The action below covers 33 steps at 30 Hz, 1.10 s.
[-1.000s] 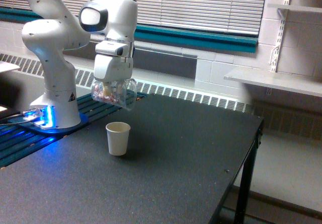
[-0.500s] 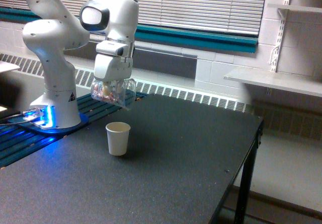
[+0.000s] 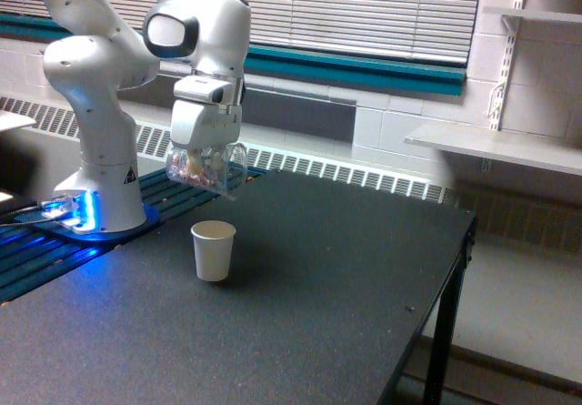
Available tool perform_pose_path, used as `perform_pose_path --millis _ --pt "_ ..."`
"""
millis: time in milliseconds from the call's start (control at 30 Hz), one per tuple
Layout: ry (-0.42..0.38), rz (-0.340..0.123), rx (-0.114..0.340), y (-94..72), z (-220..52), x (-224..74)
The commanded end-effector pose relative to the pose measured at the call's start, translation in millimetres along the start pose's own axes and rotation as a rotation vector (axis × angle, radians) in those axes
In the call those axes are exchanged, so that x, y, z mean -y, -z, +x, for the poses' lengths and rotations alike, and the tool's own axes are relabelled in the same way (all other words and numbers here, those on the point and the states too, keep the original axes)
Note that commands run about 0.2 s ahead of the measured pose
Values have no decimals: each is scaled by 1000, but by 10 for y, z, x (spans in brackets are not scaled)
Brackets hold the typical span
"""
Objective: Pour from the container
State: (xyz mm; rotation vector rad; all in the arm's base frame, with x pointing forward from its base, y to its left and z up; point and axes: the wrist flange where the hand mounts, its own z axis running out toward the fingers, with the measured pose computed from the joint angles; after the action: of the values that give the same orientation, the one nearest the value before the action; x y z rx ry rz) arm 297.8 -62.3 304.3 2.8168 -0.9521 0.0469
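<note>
Since a second ago the arm has drifted a touch toward the exterior view's right and a shade upward, carrying its load along; the tilt looks about the same.

Held in the air, the container (image 3: 209, 169) is a clear cup lying nearly on its side, its mouth toward the exterior view's right and tipped slightly down. Small brownish-red bits are bunched at the end nearest the exterior view's left, seen through the wall. It hangs above the table and a little above and behind the paper cup, not touching it.

Gripping it from above is the gripper (image 3: 202, 157), closed around the clear cup's body; the fingers themselves are mostly lost behind the white hand housing and the glare of the plastic, so I can't make out how wide they stand.

Below, 1 small white paper cup (image 3: 214, 250) stands upright on the dark table (image 3: 346, 287), open end up, casting a faint shadow. I can't see anything inside it from this angle.

Further out, the arm's white base (image 3: 100, 196) sits at the exterior view's left on a mount lit with a blue glow (image 3: 77, 209). Behind runs a wall with closed blinds (image 3: 364, 9), a teal band (image 3: 364, 68) beneath them and a long radiator grille (image 3: 355, 176). At the exterior view's right, a white shelf (image 3: 496, 146) juts from the block wall.
</note>
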Motion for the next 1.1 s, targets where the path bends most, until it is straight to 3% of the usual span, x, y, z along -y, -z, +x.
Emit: perform_pose_path --millis 33,567,1100 --pt "-28 -14 38 -181 -137 16" --pt "-52 -54 44 -358 -99 -189" --pt "-84 -59 98 -385 -224 -133"
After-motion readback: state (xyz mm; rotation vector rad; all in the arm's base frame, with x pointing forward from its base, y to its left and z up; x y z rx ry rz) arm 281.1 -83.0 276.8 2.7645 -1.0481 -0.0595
